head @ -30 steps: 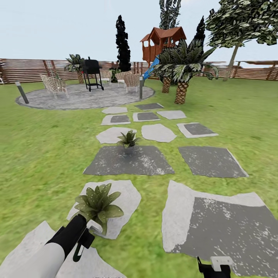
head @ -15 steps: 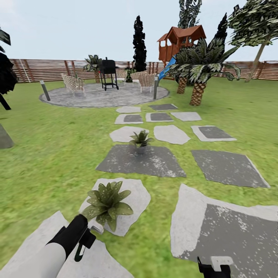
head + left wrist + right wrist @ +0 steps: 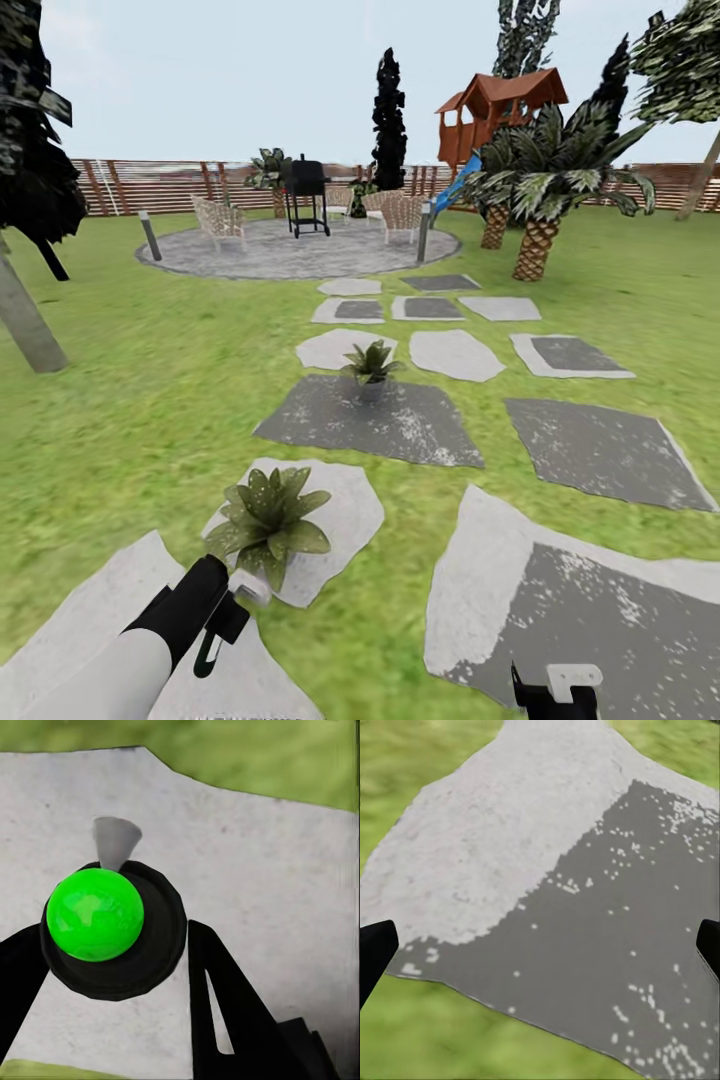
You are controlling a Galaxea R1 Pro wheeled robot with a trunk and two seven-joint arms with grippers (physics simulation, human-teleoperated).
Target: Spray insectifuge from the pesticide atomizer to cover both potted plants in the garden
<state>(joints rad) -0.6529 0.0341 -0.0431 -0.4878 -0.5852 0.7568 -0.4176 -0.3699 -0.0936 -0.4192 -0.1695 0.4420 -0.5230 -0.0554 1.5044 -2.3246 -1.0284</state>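
The left gripper (image 3: 222, 622) is clamped on the spray bottle (image 3: 112, 930); in the left wrist view its 2 black fingers (image 3: 232, 1012) press against the bottle's round dark body, which shows a bright green cap and a pale grey nozzle pointing away over a pale stepping stone (image 3: 262, 870). In the head view the bottle's pale spray head sits just beside the near potted plant (image 3: 266, 518), which stands on that stone. The 2nd potted plant (image 3: 371, 366) stands well beyond the near plant, on a dark slab (image 3: 370, 425). The right gripper (image 3: 540, 945) hangs over a grey stone (image 3: 585, 922) with its fingers spread wide apart, holding nothing.
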